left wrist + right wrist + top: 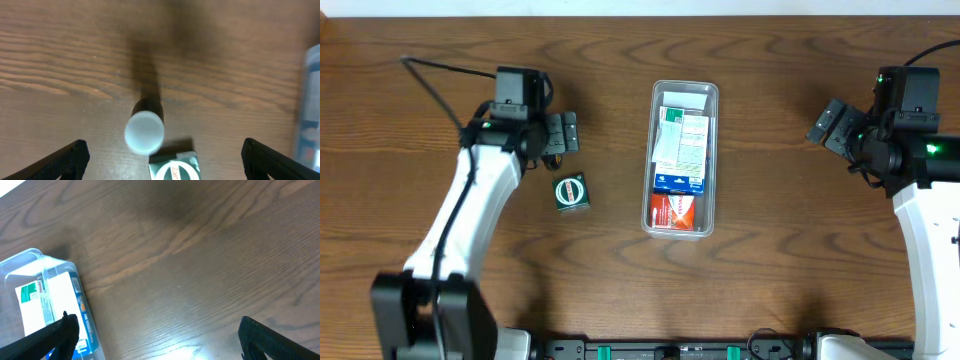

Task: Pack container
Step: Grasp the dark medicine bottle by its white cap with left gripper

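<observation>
both grippers released, tub in the middle of the table

clock directions are read on the overhead view, with 12 o'clock at the far edge of the table [770, 280].

the container [710, 160], a clear, long, narrow tub, sits at the middle of the wooden table with its long sides running from 12 to 6 o'clock. inside it a white and green box [682, 135] fills the 12 o'clock end, a blue box [678, 182] lies just past it toward 6 o'clock, and a red box [672, 211] lies at the 6 o'clock end.

the left gripper [570, 132] is at about 9 o'clock from the tub, apart from it. its fingers [70, 157] are spread wide and grasp nothing. the left wrist view shows a dark tube with a white cap [144, 131] standing upright on the table below the gap between them, touching neither finger. a small green box [571, 192] lies on the table at about 6 o'clock from this gripper and 8 o'clock from the tub. in the left wrist view it sits just beside the tube.

the right gripper [823, 125] is at about 3 o'clock from the tub, well apart from it. its fingers [270, 335] are also spread wide, with only bare wood between them. one end of the tub shows at the 8 o'clock corner of the right wrist view.
</observation>
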Available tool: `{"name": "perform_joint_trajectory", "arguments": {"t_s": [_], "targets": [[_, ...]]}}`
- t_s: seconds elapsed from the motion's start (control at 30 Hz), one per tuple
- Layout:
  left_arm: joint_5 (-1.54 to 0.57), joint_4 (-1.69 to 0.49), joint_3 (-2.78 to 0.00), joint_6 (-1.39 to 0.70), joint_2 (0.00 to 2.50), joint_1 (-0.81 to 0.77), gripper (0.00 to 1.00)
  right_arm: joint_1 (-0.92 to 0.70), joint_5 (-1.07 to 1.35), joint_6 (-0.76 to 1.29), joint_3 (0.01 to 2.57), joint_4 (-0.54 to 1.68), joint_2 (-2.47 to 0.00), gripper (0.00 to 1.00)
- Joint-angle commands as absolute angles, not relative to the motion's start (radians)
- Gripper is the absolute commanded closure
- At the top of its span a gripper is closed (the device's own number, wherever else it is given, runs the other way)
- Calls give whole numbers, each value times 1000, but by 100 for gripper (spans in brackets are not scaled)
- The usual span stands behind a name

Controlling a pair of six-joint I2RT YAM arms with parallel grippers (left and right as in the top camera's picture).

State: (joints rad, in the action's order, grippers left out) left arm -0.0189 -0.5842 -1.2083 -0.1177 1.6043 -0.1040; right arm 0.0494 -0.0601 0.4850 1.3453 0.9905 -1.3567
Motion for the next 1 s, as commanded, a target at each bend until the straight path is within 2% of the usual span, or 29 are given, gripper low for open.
{"name": "perform_joint_trajectory", "arguments": {"t_s": [0.0, 0.2, 0.27, 0.53, 0.6, 0.97], "targets": [[-7, -565, -1203, -83, 1658, -77, 1, 52, -63, 470, 1349, 992, -1360, 1], [-7, -549, -1203, -83, 1677, -49, 5, 52, -63, 470, 1349, 992, -1360, 1], [-7, -548, -1203, -82, 1678, -47, 10, 52, -63, 470, 1349, 991, -1360, 1], [-8, -542, -1203, -82, 1680, -47, 43, 52, -63, 470, 1349, 991, -1360, 1], [-11, -544, -1202, -82, 1680, -47, 47, 52, -63, 470, 1349, 991, -1360, 1], [-23, -544, -1201, -71, 1723, -47, 47, 52, -63, 470, 1349, 991, -1360, 1]]}}
